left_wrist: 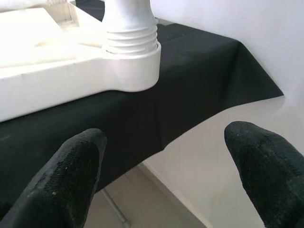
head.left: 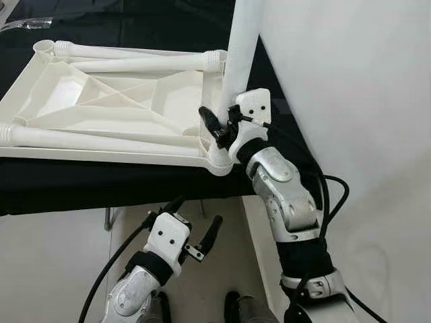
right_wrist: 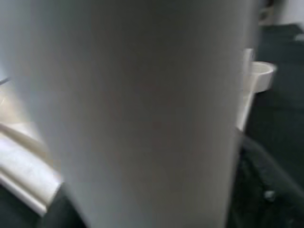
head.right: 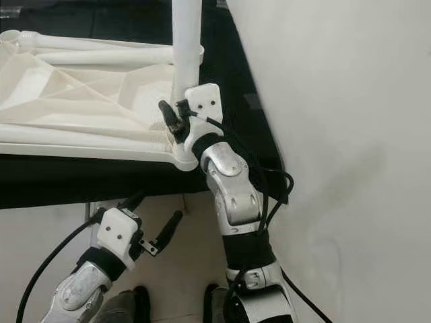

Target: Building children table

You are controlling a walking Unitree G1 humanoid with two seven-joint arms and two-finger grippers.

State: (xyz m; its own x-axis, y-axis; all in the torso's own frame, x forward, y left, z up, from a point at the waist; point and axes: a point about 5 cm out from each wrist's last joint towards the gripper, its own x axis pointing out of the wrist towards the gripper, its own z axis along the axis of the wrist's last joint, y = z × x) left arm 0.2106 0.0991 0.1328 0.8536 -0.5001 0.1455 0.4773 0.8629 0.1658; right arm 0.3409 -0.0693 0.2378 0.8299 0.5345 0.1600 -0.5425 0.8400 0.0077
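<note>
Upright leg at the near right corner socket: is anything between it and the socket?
Nothing visible. The upright leg already stands in the corner socket of the upturned tabletop, its threaded end at the rim. The right pincer grips it just above.

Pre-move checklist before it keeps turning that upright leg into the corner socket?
1. Right gripper around upright leg: ok.
2. Leg standing in corner socket: ok; thread rings show above the socket, seating depth cannot tell.
3. Leg vertical: ok, roughly.
4. Left gripper open, below the cloth edge, apart from the tabletop: ok.
5. Spare legs lying on the tabletop: ok.
</note>
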